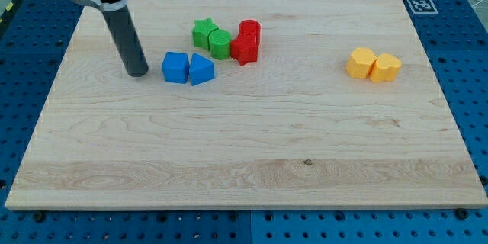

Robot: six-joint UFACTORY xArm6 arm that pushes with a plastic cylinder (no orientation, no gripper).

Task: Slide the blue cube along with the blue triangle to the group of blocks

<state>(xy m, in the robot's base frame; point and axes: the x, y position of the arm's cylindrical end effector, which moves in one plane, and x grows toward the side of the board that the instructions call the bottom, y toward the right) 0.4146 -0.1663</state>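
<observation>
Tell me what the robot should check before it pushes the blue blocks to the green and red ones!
1. My tip sits left of the blue cube, not touching: ok.
2. Blue cube and blue triangle touch side by side: ok.
3. The group, green star, green cylinder, red star and red cylinder, lies up and right of the blue pair: ok.
4. Path between pair and group is free: ok.
5. Two yellow blocks are far to the right, out of the way: ok.
</observation>
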